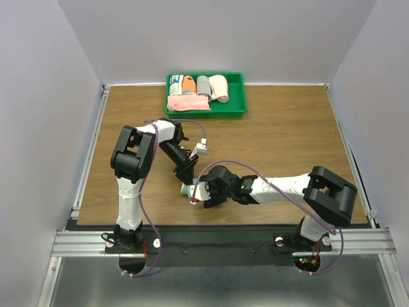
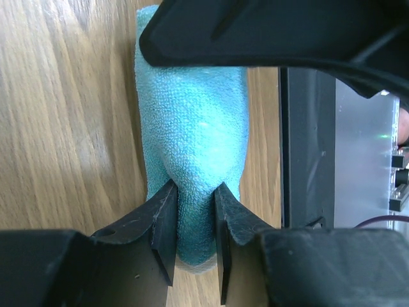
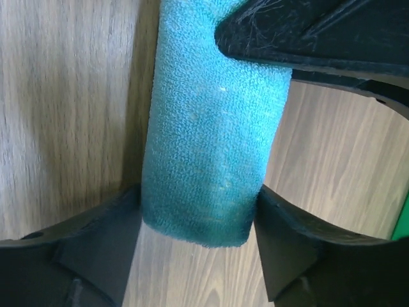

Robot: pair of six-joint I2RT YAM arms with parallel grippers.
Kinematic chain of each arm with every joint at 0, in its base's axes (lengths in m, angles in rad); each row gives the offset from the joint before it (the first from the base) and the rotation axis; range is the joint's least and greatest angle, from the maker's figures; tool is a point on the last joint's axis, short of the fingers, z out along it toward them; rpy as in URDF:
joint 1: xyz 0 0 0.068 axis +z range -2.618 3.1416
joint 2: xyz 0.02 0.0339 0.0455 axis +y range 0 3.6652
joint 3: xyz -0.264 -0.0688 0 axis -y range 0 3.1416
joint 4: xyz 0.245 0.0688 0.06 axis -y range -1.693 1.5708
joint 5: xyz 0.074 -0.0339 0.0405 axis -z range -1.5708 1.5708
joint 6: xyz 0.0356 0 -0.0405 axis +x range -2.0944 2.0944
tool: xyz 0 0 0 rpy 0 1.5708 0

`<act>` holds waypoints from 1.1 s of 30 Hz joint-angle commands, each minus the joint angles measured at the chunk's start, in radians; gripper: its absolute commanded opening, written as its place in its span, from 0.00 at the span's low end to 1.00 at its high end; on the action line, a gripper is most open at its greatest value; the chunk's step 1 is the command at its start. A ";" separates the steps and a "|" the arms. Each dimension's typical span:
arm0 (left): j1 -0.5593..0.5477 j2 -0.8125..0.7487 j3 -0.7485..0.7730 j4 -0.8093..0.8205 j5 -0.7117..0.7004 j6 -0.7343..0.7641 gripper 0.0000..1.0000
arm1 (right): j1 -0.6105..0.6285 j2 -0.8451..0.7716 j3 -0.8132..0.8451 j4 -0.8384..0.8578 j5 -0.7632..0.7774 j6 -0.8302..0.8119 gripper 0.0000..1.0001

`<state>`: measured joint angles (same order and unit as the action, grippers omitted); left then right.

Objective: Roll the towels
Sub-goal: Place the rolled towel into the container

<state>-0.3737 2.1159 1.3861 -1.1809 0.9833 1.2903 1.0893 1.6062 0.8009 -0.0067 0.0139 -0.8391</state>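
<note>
Teal terry, rolled into a stubby cylinder.

Left wrist: teal towel lies on the wood surface, running away from the left fingers. They pinch its near end narrow, and the cloth dents in between them, so it's held. The far end goes under a black part of the other arm.

Right wrist: right fingers stand wide, one each side of the roll's near end, edges meeting the cloth. No dent seen, so can't tell if they squeeze or just flank.

Top: both sets of fingers meet over the towel, which is mostly hidden under them. Green tray with other rolled towels sits well beyond the fingers.

Handling, my guess: light, soft, squashy, grippy nap, not fragile. The roll would likely spring loose if let go, with the outer flap unwinding first. Best hold is across the roll's middle or at both ends at once, pinning the outer edge down. A pinch on a single layer won't do.
</note>
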 commanded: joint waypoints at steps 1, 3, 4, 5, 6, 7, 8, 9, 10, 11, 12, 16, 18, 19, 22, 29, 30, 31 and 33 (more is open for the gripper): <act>-0.002 0.041 -0.021 0.075 -0.198 0.072 0.13 | -0.009 0.034 0.035 0.022 -0.068 -0.012 0.67; -0.002 0.042 -0.018 0.072 -0.195 0.075 0.13 | -0.015 0.053 0.044 0.022 -0.084 -0.009 0.58; -0.002 0.042 -0.015 0.072 -0.193 0.076 0.13 | -0.016 0.063 0.049 0.022 -0.089 -0.002 0.57; -0.001 0.049 -0.013 0.069 -0.190 0.073 0.13 | -0.017 0.070 0.058 0.022 -0.091 0.014 0.59; -0.001 0.050 -0.010 0.066 -0.187 0.075 0.13 | -0.019 0.077 0.061 0.022 -0.097 0.018 0.62; 0.001 0.052 -0.009 0.066 -0.176 0.075 0.13 | -0.019 0.083 0.063 0.022 -0.098 0.021 0.67; 0.002 0.053 -0.009 0.066 -0.173 0.073 0.13 | -0.019 0.084 0.064 0.020 -0.100 0.034 0.76; 0.002 0.055 -0.007 0.067 -0.172 0.075 0.13 | -0.017 0.083 0.064 0.017 -0.107 0.037 0.80; 0.004 0.056 -0.007 0.069 -0.170 0.075 0.14 | -0.019 0.081 0.066 0.011 -0.112 0.038 0.82; 0.004 0.058 -0.009 0.070 -0.170 0.075 0.14 | -0.017 0.080 0.066 0.008 -0.115 0.040 0.83; 0.005 0.059 -0.009 0.075 -0.170 0.073 0.13 | -0.017 0.075 0.073 -0.027 -0.127 0.041 0.85; 0.009 0.064 -0.006 0.070 -0.166 0.075 0.14 | -0.017 0.055 0.090 -0.096 -0.178 0.063 0.89; 0.012 0.062 -0.002 0.066 -0.163 0.079 0.14 | -0.019 0.058 0.093 -0.098 -0.186 0.089 0.92; 0.013 0.062 -0.002 0.066 -0.161 0.080 0.14 | -0.022 0.063 0.092 -0.096 -0.193 0.092 0.92; 0.013 0.064 -0.005 0.066 -0.161 0.084 0.14 | -0.038 0.080 0.089 -0.078 -0.209 0.103 0.92; 0.013 0.070 0.002 0.066 -0.155 0.084 0.15 | -0.092 0.110 0.106 -0.027 -0.239 0.107 0.83; 0.013 0.070 0.004 0.066 -0.153 0.084 0.15 | -0.095 0.113 0.109 -0.021 -0.247 0.104 0.82; 0.013 0.072 0.004 0.066 -0.152 0.087 0.15 | -0.098 0.115 0.109 -0.016 -0.252 0.103 0.81; 0.015 0.072 0.002 0.066 -0.152 0.090 0.15 | -0.103 0.127 0.109 -0.003 -0.264 0.098 0.77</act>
<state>-0.3630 2.1376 1.3930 -1.2243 0.9836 1.3197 0.9981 1.6978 0.8974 -0.0250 -0.2199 -0.7368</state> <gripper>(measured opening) 0.345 0.792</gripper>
